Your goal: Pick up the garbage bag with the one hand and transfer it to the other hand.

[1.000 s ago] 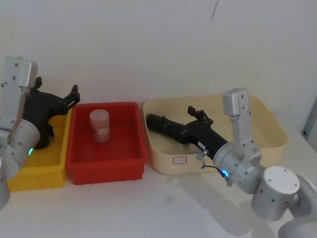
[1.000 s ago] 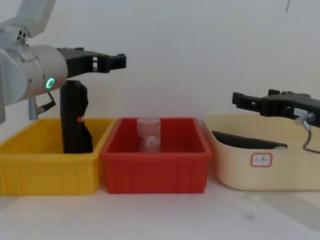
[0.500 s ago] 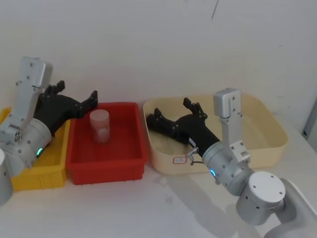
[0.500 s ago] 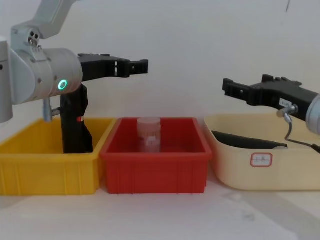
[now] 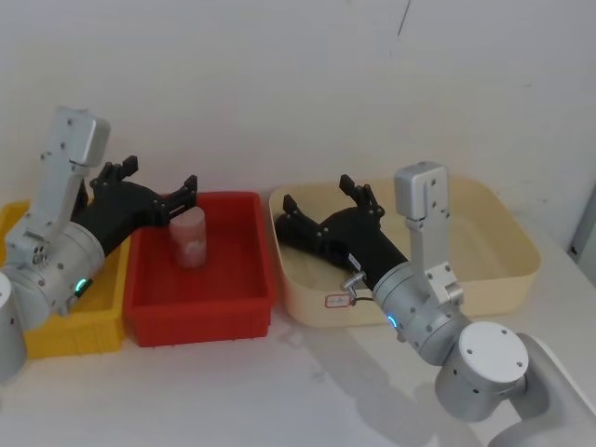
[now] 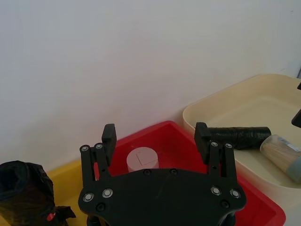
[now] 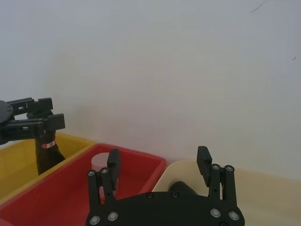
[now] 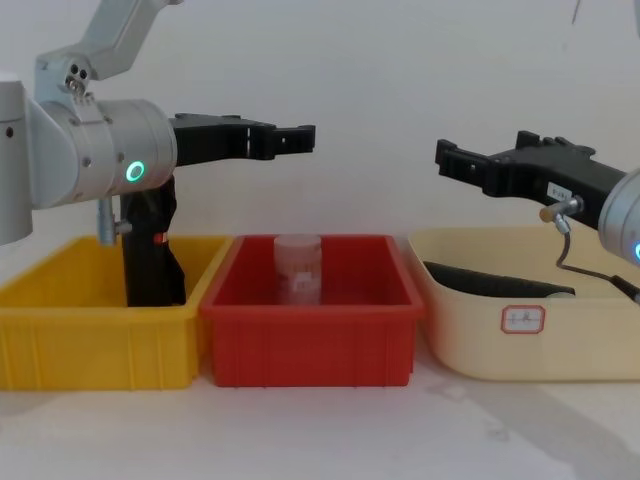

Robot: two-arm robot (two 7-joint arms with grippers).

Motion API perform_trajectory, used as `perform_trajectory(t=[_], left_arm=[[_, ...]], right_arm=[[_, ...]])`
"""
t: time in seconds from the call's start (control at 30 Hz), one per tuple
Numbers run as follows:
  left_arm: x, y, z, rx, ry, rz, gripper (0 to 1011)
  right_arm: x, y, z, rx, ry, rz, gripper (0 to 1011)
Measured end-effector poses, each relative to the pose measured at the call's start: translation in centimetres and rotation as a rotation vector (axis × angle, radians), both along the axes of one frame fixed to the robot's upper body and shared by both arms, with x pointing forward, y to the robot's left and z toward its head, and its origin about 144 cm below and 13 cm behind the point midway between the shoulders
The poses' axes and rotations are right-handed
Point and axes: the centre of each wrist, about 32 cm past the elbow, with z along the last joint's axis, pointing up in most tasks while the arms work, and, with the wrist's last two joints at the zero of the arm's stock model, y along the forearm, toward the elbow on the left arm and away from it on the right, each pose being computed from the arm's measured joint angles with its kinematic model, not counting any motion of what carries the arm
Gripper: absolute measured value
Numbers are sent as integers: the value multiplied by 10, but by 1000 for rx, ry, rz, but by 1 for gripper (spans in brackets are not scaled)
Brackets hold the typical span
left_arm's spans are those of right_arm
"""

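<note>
The slim black plastic garbage-bag roll (image 6: 237, 137) lies flat in the cream bin (image 5: 521, 265), its long axis running across the bin. The blue-ringed right tool (image 8: 470, 165) hovers just above that bin, released and empty, nearer the roll. The green-ringed left tool (image 8: 290, 140), also released, hangs over the red bin (image 8: 310, 330); the cream bin's small label (image 8: 523, 318) is unreadable.

Slim black garbage bag (image 6: 240, 136), tightly wound roll, lying flat inside cream bin (image 8: 470, 350)
</note>
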Motion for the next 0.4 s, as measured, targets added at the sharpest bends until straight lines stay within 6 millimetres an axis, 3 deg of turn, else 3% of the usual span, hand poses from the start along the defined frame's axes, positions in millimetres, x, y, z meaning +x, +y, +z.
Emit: perform_trajectory(t=[0.4], left_arm=[[1,0,0,0,6,-17,1000]], right_arm=[[0,3,1,1,-11,-2,1001]])
